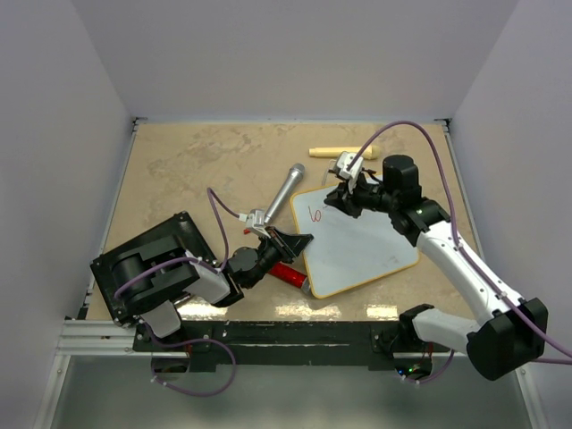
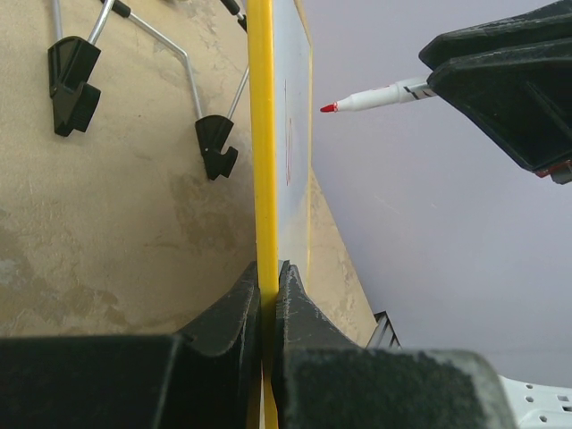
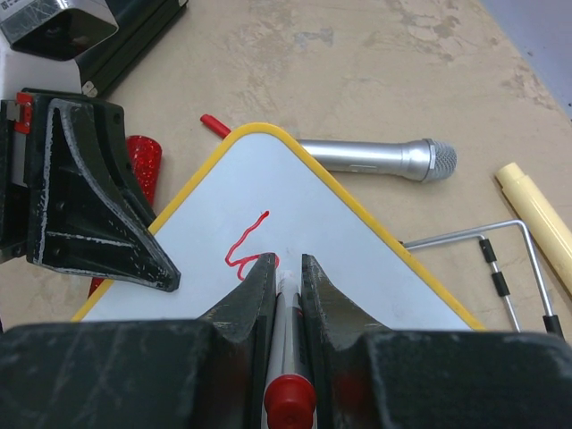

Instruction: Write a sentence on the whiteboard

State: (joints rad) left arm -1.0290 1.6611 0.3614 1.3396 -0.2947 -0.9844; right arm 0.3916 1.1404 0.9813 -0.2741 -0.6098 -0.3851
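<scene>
Gleaming yellow-framed rectangular whiteboard [image 1: 368, 252], looping red squiggle [image 3: 245, 249]

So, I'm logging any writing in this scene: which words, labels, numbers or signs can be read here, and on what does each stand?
whiteboard: red strokes, a looped handwritten squiggle, perhaps "l" and the start of another letter; no whole word yet.
marker: no lettering can be made out.
microphone: no lettering can be made out.
Nothing else shows legible text.
</scene>
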